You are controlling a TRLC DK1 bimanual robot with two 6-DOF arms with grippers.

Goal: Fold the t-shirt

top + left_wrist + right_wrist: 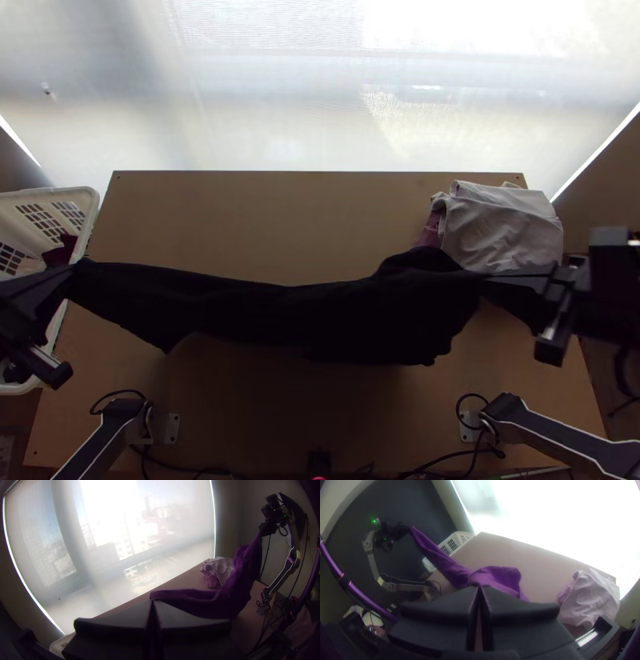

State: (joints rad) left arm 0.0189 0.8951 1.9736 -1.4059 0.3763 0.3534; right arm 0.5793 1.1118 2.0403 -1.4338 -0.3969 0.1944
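The flat black fingers of the left gripper (70, 272) are pressed together with an end of the T-shirt (296, 316) pinched at their tips. The right gripper (490, 276) is closed in the same way on the shirt's other end. Which parts of the shirt they grip, I cannot tell.

The shirt, dark from above and purple in the wrist views, runs between the two tips in one long, bunched band, across the table (264, 216). It is narrower towards the left gripper and fuller towards the right, where folds droop. In the wrist views both ends are lifted above the table; whether the lowest folds touch the wood, I cannot tell.

Just beside the right gripper, in the top view, a pale cloth (504, 228) lies crumpled on the table's far right corner, with a pink cloth (430, 232) poking out at its side. By the table's left edge is a white basket (90, 202) with slotted walls, a dark red cloth (61, 253) in it near the left gripper. Beyond the table's far edge is a bright window (280, 104).
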